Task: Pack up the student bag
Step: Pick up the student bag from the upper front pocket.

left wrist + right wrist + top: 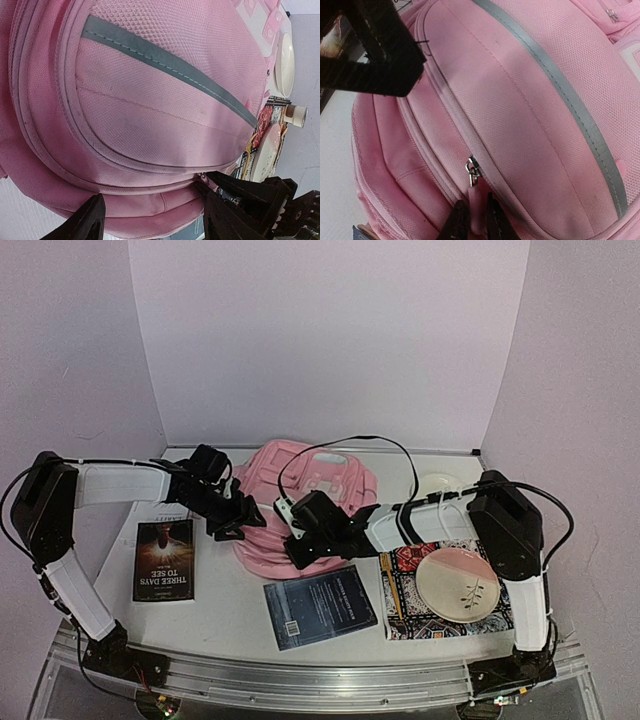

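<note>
Right wrist is your view for this step, which I judge to be drawing a zip open. Your right gripper point(474, 204) sits just below the zip slider point(473, 172). Take the pull squarely, then draw along the curve of the zip track, not away from the bag, or the soft fabric will likely lift with you.

How do my jaws stand there?

Narrow, nearly together, with a strip of pink between the fingertips. You may have the pull tab, or only a fold of fabric. Whether you truly pinch it, I cannot tell.

And my other pincer?

Your left gripper point(155, 222) stands wide, one finger on either side of the bag's lower edge, and it holds nothing. I cannot tell if it touches the fabric. You would do well to press it onto that edge as an anchor while the right one draws.

Where does the bag lie?

You have the student bag point(268, 468) flat on the table point(230, 615), toward the back and between your two arms, front pocket up. The zips you can see look closed. Nearer you lie a dark blue book point(320, 605), a black book point(165, 560) to the left, and a plate point(465, 585) to the right, all outside the bag.
</note>
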